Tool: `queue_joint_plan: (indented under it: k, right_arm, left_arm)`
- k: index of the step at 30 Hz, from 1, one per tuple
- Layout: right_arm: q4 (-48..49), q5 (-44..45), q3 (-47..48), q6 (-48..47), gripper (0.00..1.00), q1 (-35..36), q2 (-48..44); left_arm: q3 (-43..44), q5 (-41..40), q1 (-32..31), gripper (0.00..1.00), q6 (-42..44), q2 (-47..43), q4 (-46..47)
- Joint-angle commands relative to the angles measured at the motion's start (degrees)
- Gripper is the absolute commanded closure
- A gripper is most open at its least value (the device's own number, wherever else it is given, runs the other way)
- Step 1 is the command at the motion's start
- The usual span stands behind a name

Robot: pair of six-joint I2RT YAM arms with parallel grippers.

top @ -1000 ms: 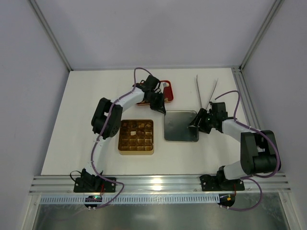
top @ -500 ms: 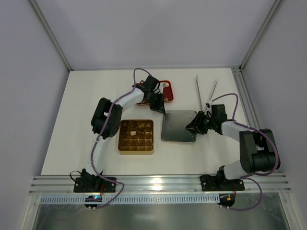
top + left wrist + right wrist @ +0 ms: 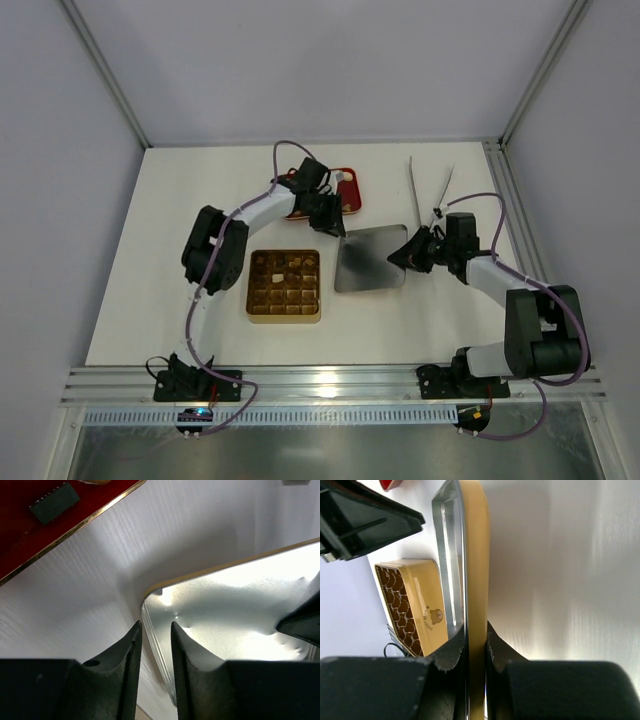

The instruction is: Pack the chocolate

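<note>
One gold grid box (image 3: pixel 284 314) sits mid-counter (image 3: pixel 150 250), with bare surface running to the left and near edges. Chocolate (image 3: pixel 264 261) occupies a few cells in its far rows, too small to count; one dark piece (image 3: pixel 52 502) lies in the single red tray (image 3: pixel 349 198) near the far edge. The right hand (image 3: pixel 402 254) clamps the right rim of the one tin lid (image 3: pixel 365 262), tilted just beside the box. The left hand (image 3: pixel 335 228), fingers slightly parted, stands at the lid's far-left corner. One pair of tongs (image 3: pixel 414 190) lies toward the right edge.
</note>
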Motion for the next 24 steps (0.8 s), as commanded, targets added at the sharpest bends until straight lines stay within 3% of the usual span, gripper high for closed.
queue_joint_plan:
  k: [1, 5, 8, 15, 22, 24]
  right_arm:
    - [0.84, -1.49, 1.73, 2.08, 0.96, -0.63, -3.19]
    - [-0.90, -1.84, 2.52, 3.66, 0.96, -1.15, -5.30]
    - [-2.75, -1.84, 3.75, 4.72, 0.96, -1.33, -6.70]
    - [-8.12, -1.32, 8.66, 7.44, 0.96, -1.42, -8.47]
    - [-12.86, 0.71, 14.11, 11.66, 0.96, -1.33, -9.17]
    - [-14.53, 0.79, 16.75, 12.63, 0.96, -0.89, -8.82]
  left_arm:
    - [0.03, -0.90, -0.31, 0.70, 0.47, -6.97, 2.62]
    - [-0.23, -3.45, -0.31, 0.47, 1.17, -9.70, 2.71]
    - [-1.55, -5.82, -0.31, 0.38, 2.23, -14.00, 3.23]
    - [-10.93, -12.49, -2.67, 0.29, 6.61, -29.88, 8.24]
    - [-24.12, -31.55, -15.06, 0.25, 17.68, -47.39, 13.51]
    - [-28.96, -40.33, -21.03, 0.23, 21.90, -50.56, 16.07]
